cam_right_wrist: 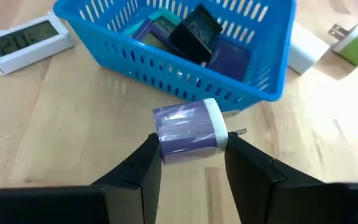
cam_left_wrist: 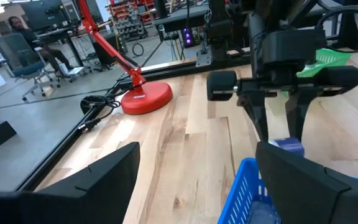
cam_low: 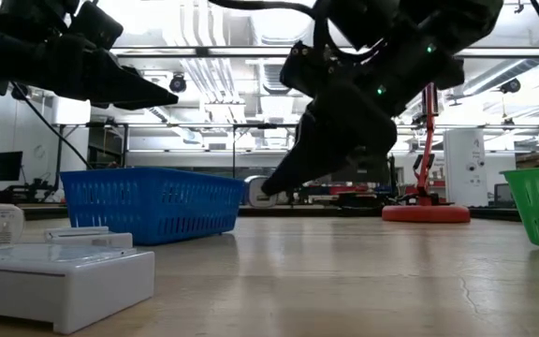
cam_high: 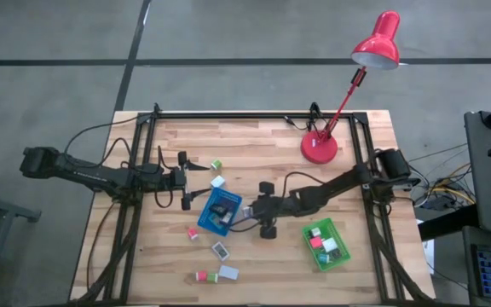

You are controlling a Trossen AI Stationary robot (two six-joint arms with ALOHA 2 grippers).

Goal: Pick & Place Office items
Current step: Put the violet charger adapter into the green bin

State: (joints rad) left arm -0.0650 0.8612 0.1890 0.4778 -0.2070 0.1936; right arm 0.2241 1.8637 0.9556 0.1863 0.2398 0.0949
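Note:
My right gripper [cam_right_wrist: 188, 150] is shut on a small purple charger block with a white end [cam_right_wrist: 188, 130]. It hovers just off the blue tray's [cam_high: 205, 220] right-hand wall. That tray holds a black block [cam_right_wrist: 194, 31] and purple items. The green tray [cam_high: 309, 247] at the near right holds red, white and green items. Loose office items lie around the blue tray: a green one [cam_high: 216, 165], a light blue one [cam_high: 218, 181], a red one [cam_high: 193, 233], a white one [cam_high: 228, 273]. My left gripper [cam_high: 196, 181] waits open, left of the blue tray. My right gripper pinches the charger block's purple end and white end between its two fingers. The fingers slant down from the table's right side. The metal prongs on the block's white end stick out sideways. In the low view the block [cam_low: 268, 190] is lifted clear of the table.
A red desk lamp [cam_high: 320, 147] stands at the far right on its round base. A white display unit [cam_right_wrist: 23, 43], a white block [cam_right_wrist: 306, 50] and a green plug [cam_right_wrist: 353, 43] lie beside the blue tray. Bare wood lies between the two trays.

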